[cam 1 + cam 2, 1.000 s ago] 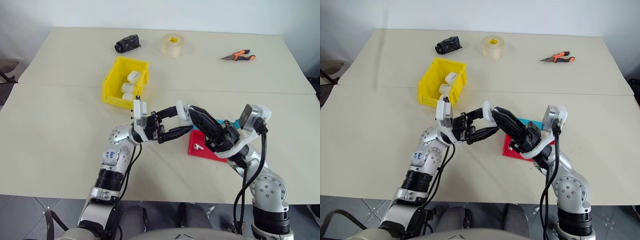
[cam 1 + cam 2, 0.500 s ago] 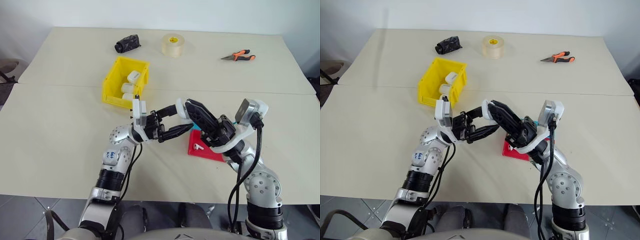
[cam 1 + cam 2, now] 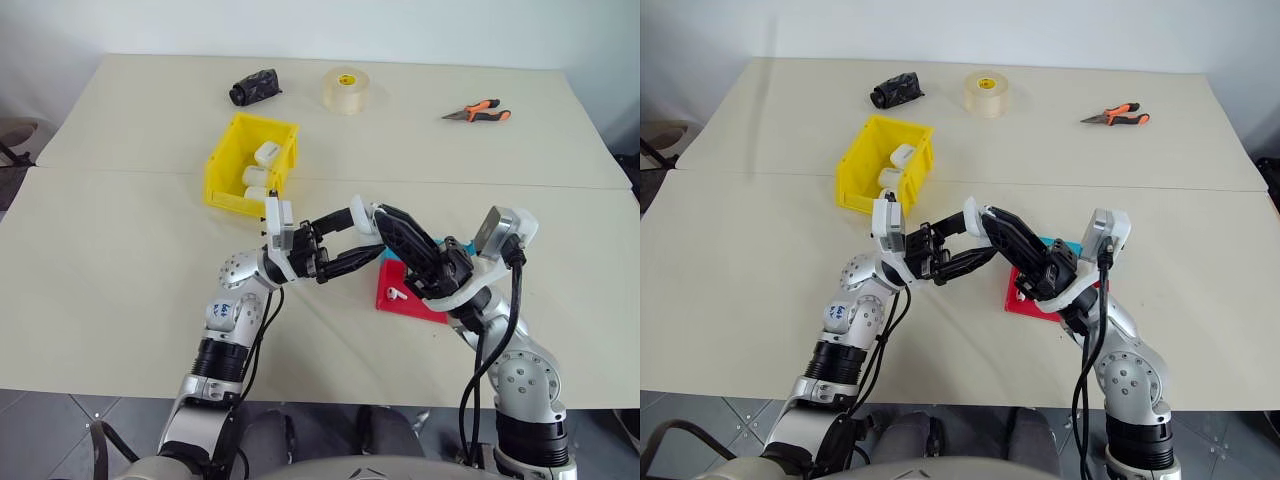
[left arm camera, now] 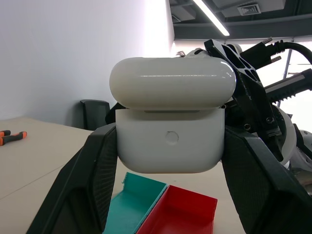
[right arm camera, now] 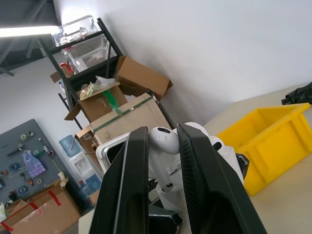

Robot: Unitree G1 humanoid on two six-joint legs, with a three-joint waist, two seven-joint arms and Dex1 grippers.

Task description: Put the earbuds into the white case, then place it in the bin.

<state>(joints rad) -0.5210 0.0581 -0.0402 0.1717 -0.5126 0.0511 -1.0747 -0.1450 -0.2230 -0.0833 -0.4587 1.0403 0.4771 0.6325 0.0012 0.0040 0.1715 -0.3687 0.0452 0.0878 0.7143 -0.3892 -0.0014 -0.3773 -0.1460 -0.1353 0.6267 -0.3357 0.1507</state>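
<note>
Claws (image 3: 352, 240) meet above table (image 3: 120, 240).

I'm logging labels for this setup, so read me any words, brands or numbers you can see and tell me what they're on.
None can be read.
Tape roll: a yellow core label with dark marks, too small to read.
Left arm: a small blue mark, too blurred to read.
White case: plain, only an embossed round button.

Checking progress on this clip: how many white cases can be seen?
4: three lie in the yellow bin at and; one white case is clamped in the left gripper. Others may be hidden.
</note>
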